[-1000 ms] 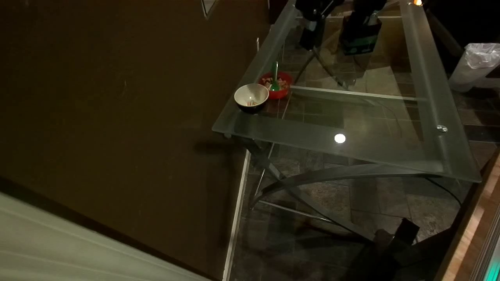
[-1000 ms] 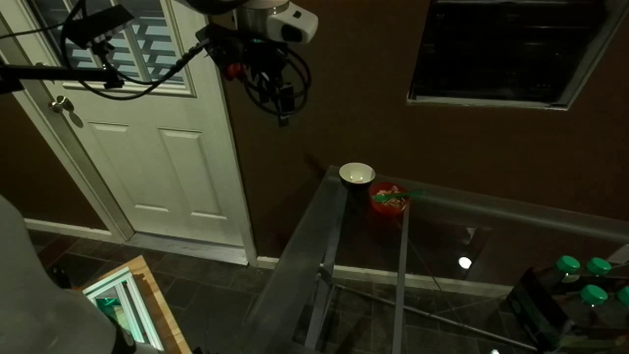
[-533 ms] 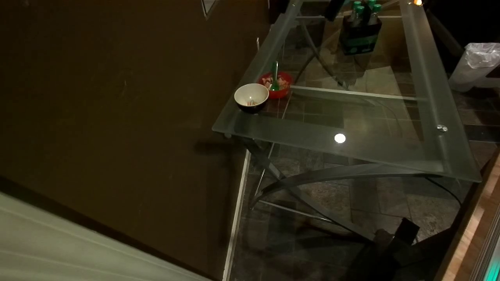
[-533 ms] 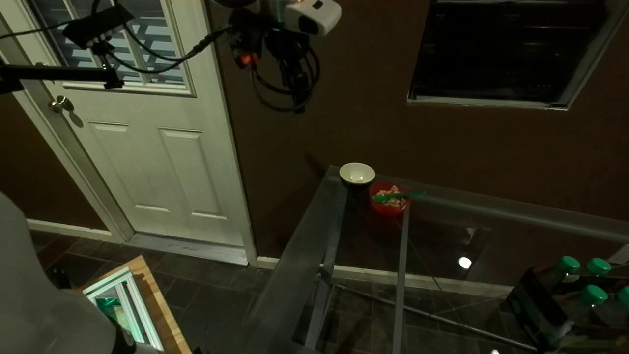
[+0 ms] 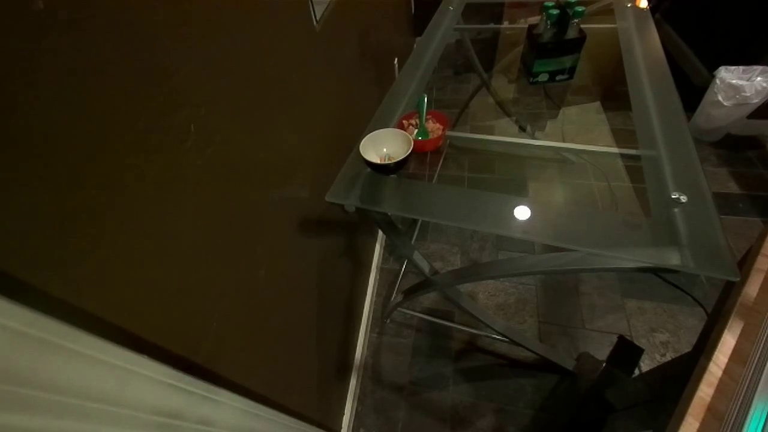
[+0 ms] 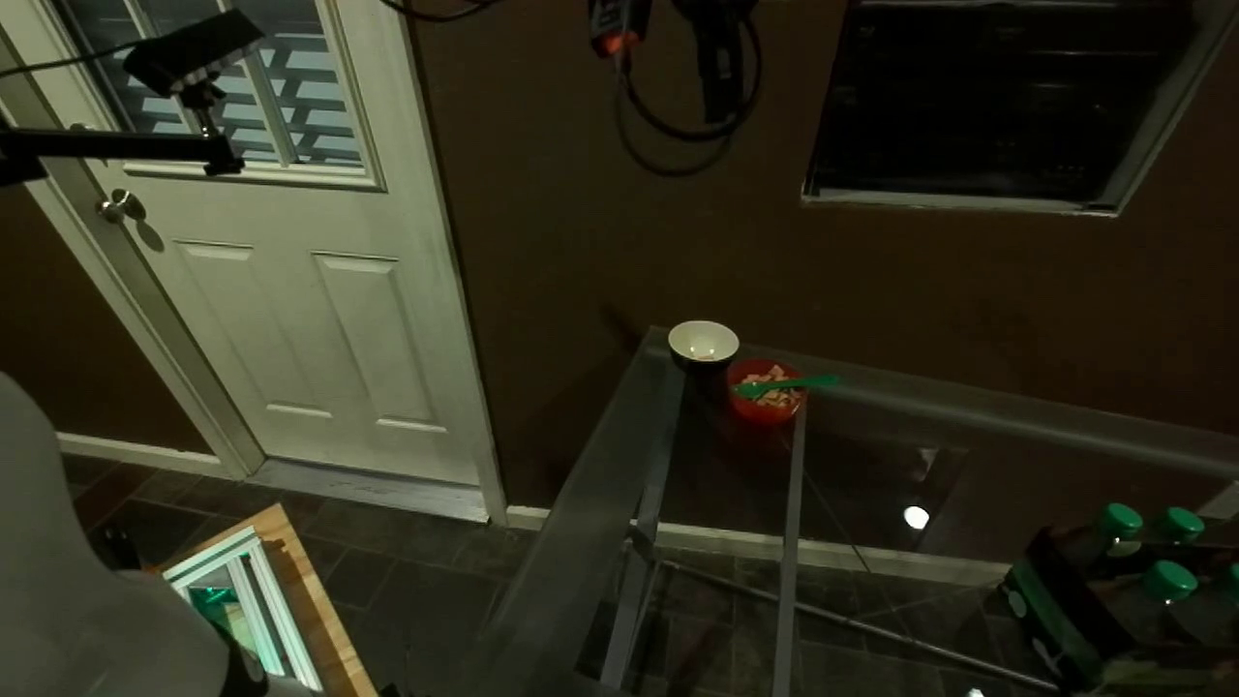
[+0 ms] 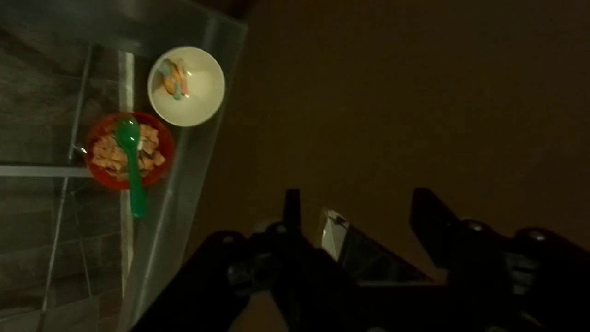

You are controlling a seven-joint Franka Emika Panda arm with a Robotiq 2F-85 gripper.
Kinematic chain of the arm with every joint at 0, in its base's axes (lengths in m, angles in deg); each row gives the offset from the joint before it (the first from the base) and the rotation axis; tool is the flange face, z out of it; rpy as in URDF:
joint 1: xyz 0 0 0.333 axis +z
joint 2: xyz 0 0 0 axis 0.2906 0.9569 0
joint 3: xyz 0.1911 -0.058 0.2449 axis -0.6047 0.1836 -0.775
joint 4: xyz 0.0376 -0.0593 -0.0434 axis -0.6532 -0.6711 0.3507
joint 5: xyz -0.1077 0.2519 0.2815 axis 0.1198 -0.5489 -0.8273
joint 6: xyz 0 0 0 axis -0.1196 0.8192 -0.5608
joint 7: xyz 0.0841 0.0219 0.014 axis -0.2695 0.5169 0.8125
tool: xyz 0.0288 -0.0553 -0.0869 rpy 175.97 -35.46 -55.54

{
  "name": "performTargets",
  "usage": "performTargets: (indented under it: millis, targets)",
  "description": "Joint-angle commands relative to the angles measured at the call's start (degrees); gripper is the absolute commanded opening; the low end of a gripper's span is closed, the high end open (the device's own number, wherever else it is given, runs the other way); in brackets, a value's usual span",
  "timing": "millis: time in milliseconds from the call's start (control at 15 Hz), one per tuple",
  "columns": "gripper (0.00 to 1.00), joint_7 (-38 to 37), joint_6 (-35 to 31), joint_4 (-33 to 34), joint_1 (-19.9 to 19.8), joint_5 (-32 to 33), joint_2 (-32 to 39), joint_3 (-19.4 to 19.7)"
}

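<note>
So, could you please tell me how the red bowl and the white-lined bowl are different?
Colour: the red bowl has red walls, while the white-lined bowl is white inside and dark outside.
Contents: the red bowl holds many tan pieces; the white-lined bowl has only a small colourful cluster.
A green spoon lies across the red bowl; the white-lined bowl has none.
Both are round and stand upright on the glass table.

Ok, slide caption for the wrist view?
Open, empty gripper; on the table, spoon in red bowl, white-lined bowl beside it.
</note>
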Motion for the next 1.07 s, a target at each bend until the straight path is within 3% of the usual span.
performTargets:
  millis: [0,267,333,400,533,800,1000]
  targets:
    - [0.34,2.89,-3.68,9.05,-0.36,-10.36,5.52,1.37]
    - [0.05,3.85,-10.33,17.28,-1.02,-21.93,11.58,1.13]
    - [0.01,3.35,-8.12,12.15,-1.65,-16.99,7.36,0.42]
    - [0.16,3.38,-8.49,13.17,-1.78,-17.36,8.29,0.33]
    - [0.03,3.37,-8.50,12.90,-1.96,-17.27,8.52,0.06]
    - [0.00,3.37,-8.50,12.80,-1.98,-17.26,8.32,0.02]
    - [0.00,5.61,-10.48,18.27,-2.21,-21.69,13.27,0.59]
